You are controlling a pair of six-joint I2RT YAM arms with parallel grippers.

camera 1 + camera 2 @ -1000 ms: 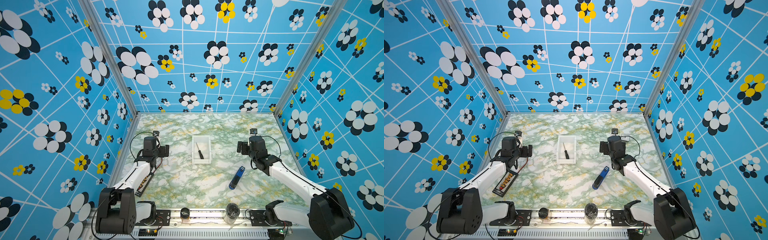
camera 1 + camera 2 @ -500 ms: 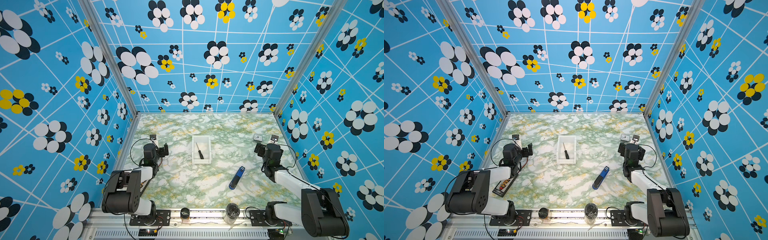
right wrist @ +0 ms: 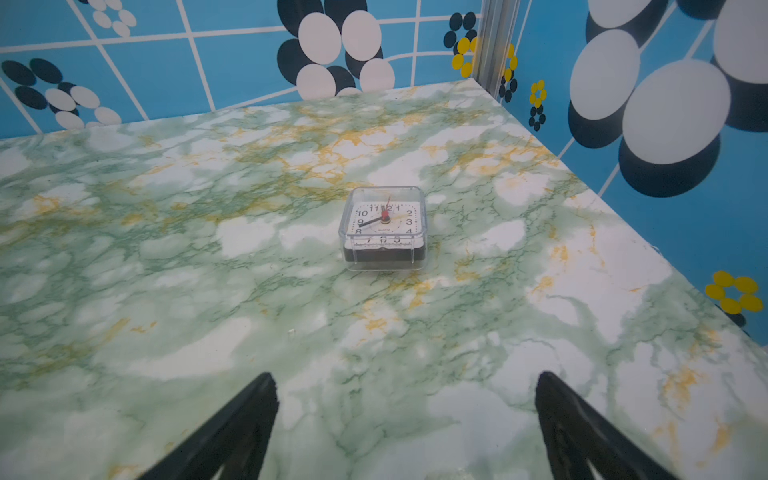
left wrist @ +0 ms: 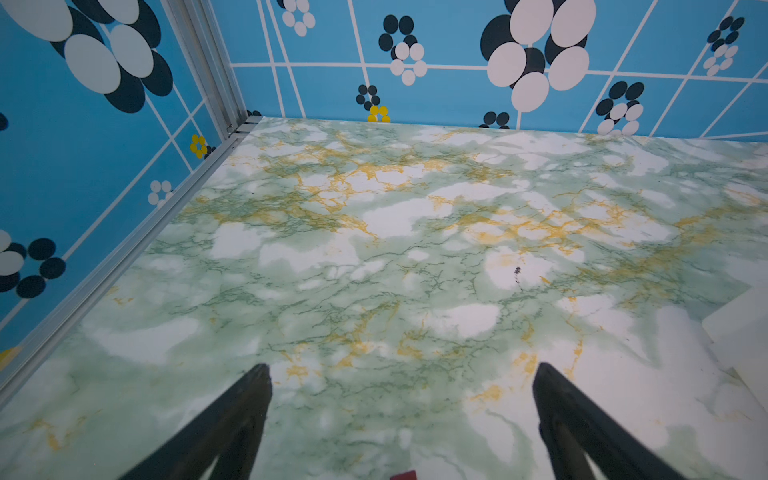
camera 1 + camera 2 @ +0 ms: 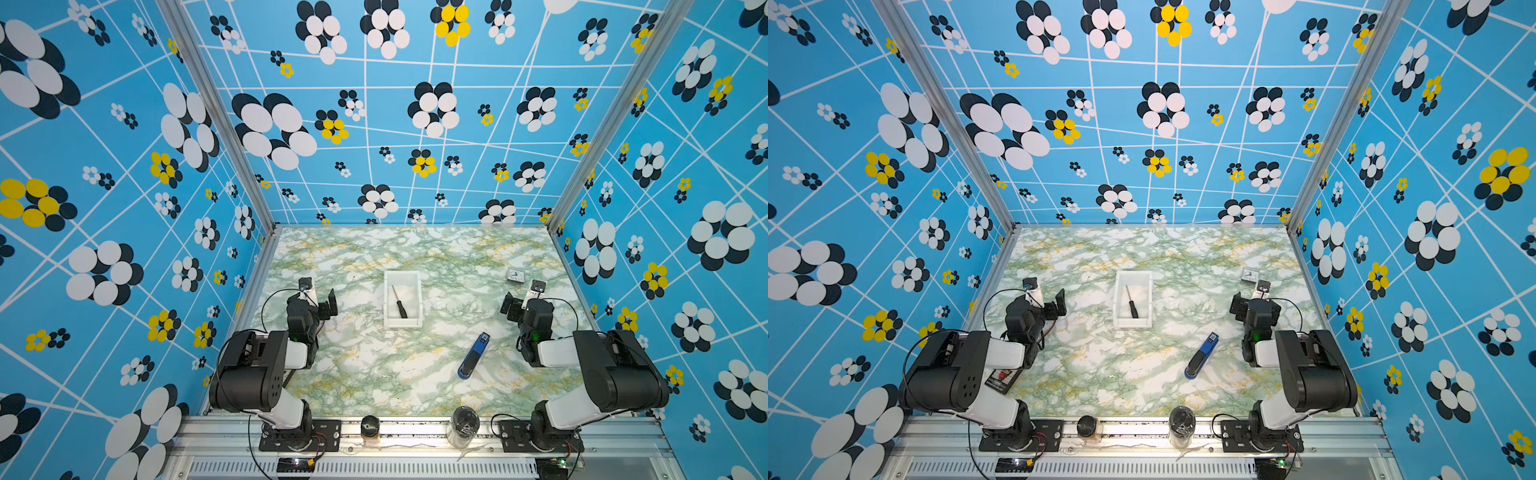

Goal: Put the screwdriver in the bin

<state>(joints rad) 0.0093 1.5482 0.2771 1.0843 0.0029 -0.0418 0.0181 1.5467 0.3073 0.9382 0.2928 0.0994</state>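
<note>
Left arm (image 5: 249, 374) and right arm (image 5: 619, 378) show black joints, white links, black cables.

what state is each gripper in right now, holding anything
Left gripper: open, holding nothing.
Right gripper: open, holding nothing.

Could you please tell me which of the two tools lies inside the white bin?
The slim black-handled screwdriver with a silver shaft lies inside the white rectangular plastic bin; the thicker blue-and-black tool lies outside it on the marble tabletop.
</note>
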